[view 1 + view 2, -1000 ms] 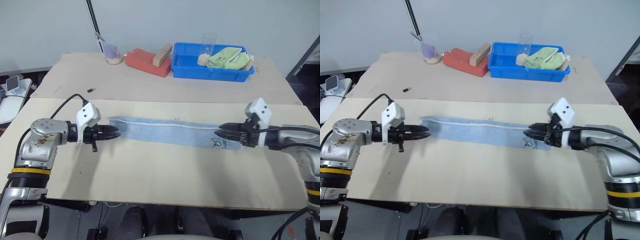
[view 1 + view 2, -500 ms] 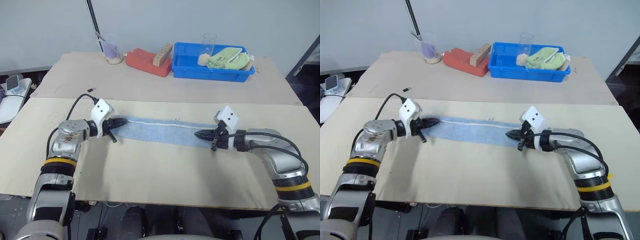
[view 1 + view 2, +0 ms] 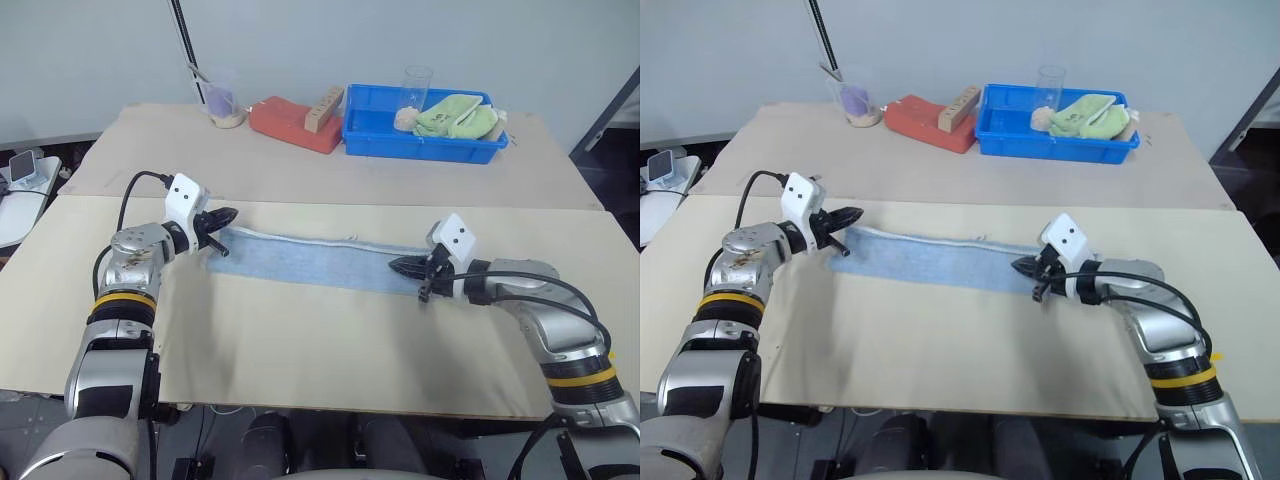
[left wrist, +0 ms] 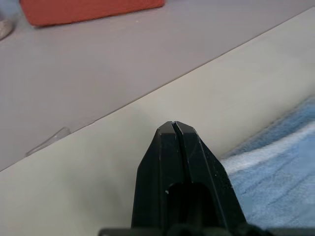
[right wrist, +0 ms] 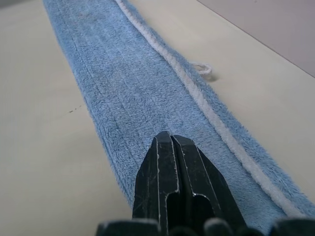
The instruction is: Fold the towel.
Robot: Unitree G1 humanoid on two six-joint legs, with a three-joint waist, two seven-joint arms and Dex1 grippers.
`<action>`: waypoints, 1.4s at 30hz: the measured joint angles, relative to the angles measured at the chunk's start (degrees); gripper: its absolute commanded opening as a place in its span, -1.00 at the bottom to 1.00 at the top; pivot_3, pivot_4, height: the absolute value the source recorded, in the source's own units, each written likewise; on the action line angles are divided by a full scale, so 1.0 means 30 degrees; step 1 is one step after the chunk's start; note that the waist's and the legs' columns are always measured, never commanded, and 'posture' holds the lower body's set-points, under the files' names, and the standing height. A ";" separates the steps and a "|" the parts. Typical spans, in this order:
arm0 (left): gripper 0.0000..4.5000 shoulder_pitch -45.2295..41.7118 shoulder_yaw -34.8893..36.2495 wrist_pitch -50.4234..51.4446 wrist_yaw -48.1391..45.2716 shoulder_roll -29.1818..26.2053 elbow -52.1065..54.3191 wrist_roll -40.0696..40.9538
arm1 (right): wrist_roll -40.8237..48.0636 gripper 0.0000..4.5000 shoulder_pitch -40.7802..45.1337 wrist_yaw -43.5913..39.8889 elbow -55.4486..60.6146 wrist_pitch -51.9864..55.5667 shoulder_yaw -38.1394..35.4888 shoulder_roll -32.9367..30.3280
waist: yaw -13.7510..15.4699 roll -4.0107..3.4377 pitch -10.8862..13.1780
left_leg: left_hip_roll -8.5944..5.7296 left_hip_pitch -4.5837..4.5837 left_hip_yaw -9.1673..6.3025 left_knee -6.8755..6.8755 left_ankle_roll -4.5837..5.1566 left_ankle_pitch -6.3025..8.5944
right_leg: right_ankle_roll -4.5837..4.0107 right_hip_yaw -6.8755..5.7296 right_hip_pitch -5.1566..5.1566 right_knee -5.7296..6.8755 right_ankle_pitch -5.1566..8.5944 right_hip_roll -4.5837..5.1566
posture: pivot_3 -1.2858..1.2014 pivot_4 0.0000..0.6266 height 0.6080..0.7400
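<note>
At the far left edge a small white device (image 3: pixel 24 166) is sitting on a side surface. On the near beige worktop (image 3: pixel 300 350), the left end effector (image 3: pixel 222 215) is hovering at the left end of the towel (image 3: pixel 320 262), its two black fingers (image 4: pixel 174 147) pressing flat together; from the head views I cannot tell whether any cloth is pinched between them, and the left wrist view is showing the blue terry lying just beside the clenched tips rather than in them. The towel is lying as a long, narrow light blue strip across the middle of the near worktop, running from the left end effector to the right one, with a whitish stitched edge along its far side and a small white loop tag (image 5: pixel 202 68) sticking out from that edge. The right end effector (image 3: pixel 402 266) is resting at the towel's right end, fingers clenched tight, with their tips lying over the blue cloth; whether they are gripping a fold is not clear. On the far worktop, from left to right, a clear cup (image 3: pixel 221 100) with something purple inside, a red block (image 3: pixel 290 124) with a wooden piece (image 3: pixel 325 108) leaning on it, and a blue tray (image 3: pixel 420 143) are standing; the tray is holding a tall clear glass (image 3: pixel 417 87) and a lime-green cloth (image 3: pixel 455 115)
</note>
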State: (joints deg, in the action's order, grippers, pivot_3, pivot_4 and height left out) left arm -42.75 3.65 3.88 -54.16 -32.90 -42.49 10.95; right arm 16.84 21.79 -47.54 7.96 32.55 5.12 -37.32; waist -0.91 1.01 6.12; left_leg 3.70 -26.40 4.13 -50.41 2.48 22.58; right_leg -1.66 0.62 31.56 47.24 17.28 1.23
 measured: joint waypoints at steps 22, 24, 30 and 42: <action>-1.00 -0.1860 -0.1154 -0.1053 0.2095 0.1390 -0.2637 -0.1429 | 0.0043 -0.98 -0.1020 0.0663 0.1696 0.0090 -0.0921 0.0066 | 0.0032 0.0006 0.0007 | -0.0044 -0.0006 -0.0123 -0.0036 0.0007 0.0000 | 0.0021 -0.0012 -0.0082 -0.0007 0.0034 -0.0025 | 0.03 -0.52 -0.28; -1.00 -0.1863 -0.1044 -0.1228 0.2009 0.1391 -0.2743 -0.1379 | -0.0012 -0.98 -0.1393 0.0905 0.1710 0.0090 -0.1372 -0.0221 | 0.0036 0.0007 0.0008 | -0.0044 -0.0009 -0.0124 -0.0036 0.0007 0.0000 | 0.0021 -0.0015 -0.0082 -0.0006 0.0035 -0.0023 | 0.03 -0.52 -0.28; -1.00 0.0846 -0.0742 0.0018 -0.1564 0.0325 0.2311 0.0319 | 0.0296 -0.59 -0.2515 0.1751 0.1867 0.0802 -0.3600 -0.0708 | -0.0047 0.0002 0.0008 | -0.0001 -0.0010 -0.0121 -0.0032 0.0006 -0.0001 | 0.0007 -0.0009 -0.0074 -0.0004 0.0041 -0.0031 | 0.03 -0.52 -0.28; 0.98 0.6173 -0.1206 0.6195 -0.7909 -0.5197 1.6843 0.4872 | 0.1454 0.98 -0.5718 0.4207 0.3558 0.4002 -0.6531 -0.0731 | 0.0115 -0.0009 0.0017 | 0.0035 0.0033 -0.0128 -0.0017 0.0003 -0.0001 | -0.0085 0.0079 -0.0124 -0.0007 0.0123 -0.0159 | 0.03 -0.52 -0.28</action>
State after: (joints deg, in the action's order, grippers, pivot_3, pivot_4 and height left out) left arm -24.24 0.03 22.46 -77.88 -48.49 8.04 25.57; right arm 21.20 4.64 -34.92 18.64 44.55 -14.48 -39.52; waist -0.56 0.98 6.17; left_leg 3.80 -26.31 3.74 -50.46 2.49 22.58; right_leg -1.91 0.86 31.19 47.22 17.65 0.75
